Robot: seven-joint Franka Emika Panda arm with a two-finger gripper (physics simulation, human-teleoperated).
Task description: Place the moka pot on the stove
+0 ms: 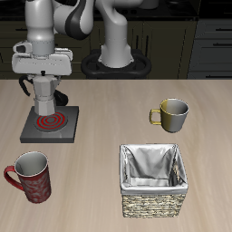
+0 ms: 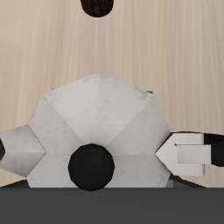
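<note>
The moka pot (image 1: 46, 96) is a silver-grey faceted pot and hangs upright under my gripper (image 1: 45, 85), which is shut on its top. Its base is just above the red rings of the stove (image 1: 34, 132), a flat dark-grey square hotplate, over the stove's rear part. In the wrist view the moka pot (image 2: 96, 114) fills the frame from above, with its black lid knob (image 2: 92, 164) and its dark handle (image 2: 194, 153). My fingers are hidden there. A dark-grey band (image 2: 112, 206) in front of the pot is part of my gripper.
A red mug (image 1: 30, 175) stands near the table's front edge, in front of the stove. An olive-metallic mug with a yellow handle (image 1: 171, 113) and a woven basket with grey lining (image 1: 153, 180) stand on the other side of the table.
</note>
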